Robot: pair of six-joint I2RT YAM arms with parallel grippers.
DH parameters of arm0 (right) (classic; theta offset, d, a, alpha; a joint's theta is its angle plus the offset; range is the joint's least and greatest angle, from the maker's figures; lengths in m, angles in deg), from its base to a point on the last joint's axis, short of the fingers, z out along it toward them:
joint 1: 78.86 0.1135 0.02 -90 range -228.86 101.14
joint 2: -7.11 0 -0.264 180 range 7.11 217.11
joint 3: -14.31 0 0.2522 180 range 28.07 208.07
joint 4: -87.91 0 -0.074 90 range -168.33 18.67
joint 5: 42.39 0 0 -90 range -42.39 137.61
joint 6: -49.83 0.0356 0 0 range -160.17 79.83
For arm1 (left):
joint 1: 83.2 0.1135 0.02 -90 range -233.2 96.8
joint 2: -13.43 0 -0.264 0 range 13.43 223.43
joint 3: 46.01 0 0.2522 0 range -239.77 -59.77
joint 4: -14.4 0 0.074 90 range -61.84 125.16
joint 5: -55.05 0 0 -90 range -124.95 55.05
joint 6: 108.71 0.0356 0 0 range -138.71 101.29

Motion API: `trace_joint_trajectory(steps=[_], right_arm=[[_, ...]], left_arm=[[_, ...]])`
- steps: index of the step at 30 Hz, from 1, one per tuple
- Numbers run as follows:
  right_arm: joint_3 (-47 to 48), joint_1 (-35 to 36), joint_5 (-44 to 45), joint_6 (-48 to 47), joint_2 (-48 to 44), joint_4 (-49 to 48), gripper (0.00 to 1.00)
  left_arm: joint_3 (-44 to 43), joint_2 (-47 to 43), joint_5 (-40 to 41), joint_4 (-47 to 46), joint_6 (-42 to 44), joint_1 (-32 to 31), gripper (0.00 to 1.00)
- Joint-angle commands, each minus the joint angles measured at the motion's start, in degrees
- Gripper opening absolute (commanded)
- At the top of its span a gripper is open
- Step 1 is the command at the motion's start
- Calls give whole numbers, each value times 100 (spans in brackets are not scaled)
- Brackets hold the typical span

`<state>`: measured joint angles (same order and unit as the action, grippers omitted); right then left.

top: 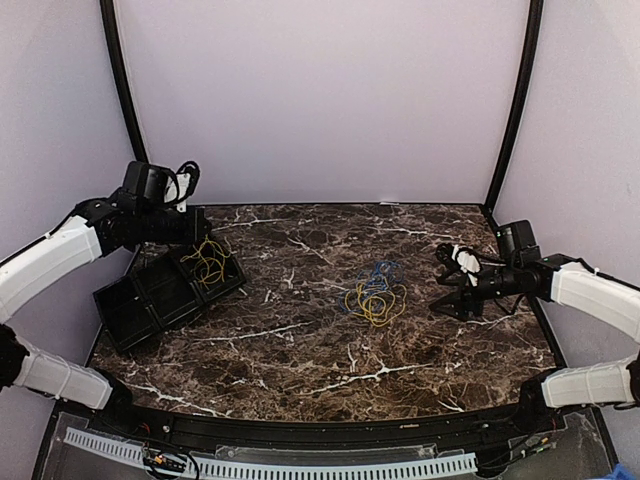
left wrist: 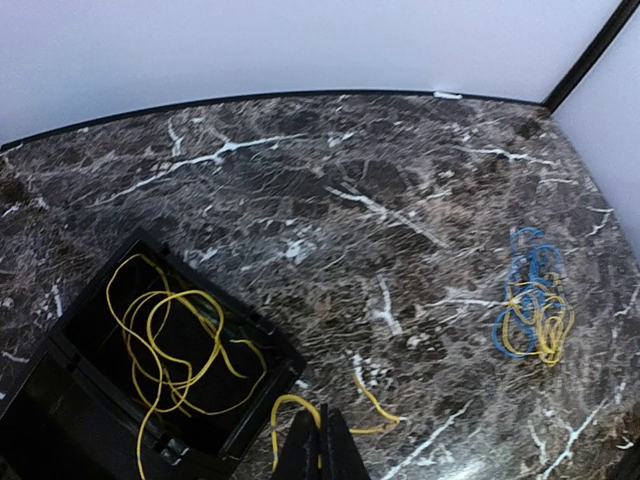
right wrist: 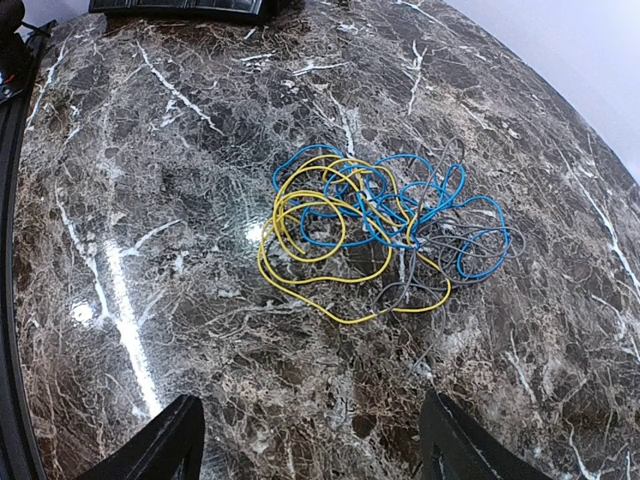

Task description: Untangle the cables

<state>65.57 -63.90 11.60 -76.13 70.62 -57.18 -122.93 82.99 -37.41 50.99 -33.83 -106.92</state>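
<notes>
Right wrist: grey strand (right wrist: 400, 295) in tangle (right wrist: 380, 220), unseen from top | right claw (right wrist: 315, 440) released | left claw (left wrist: 320, 440) grasping yellow cable (left wrist: 290, 399)

In the left wrist view, the black tray (left wrist: 60, 400) is cut off by the lower left edge. Only the tips of the left gripper (left wrist: 320, 450) are shown at the bottom edge. A strand of the cables (left wrist: 538, 325) is pinched between them. The right gripper (right wrist: 310, 400) is likewise cropped at the bottom of its own view.
</notes>
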Motion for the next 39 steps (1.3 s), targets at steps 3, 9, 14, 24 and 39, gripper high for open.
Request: trace_joint_trajectory(steps=[3,9,14,24,39], right_arm=[[109,-17,5,-21,-158,2,75],[121,-15,-9,-33,-125,3,75],[126,-20,-5,-42,-130,27,75],[109,-15,41,-60,-152,19,75],[129,-22,143,-60,44,20,75]], left_arm=[[342,378,1470,-133,426,39,0],[618,640,1789,-743,524,51,0],[352,1296,1898,-961,588,58,0],[-570,2774,2423,-920,757,70,0],[-1216,2291,2531,407,510,114,33]])
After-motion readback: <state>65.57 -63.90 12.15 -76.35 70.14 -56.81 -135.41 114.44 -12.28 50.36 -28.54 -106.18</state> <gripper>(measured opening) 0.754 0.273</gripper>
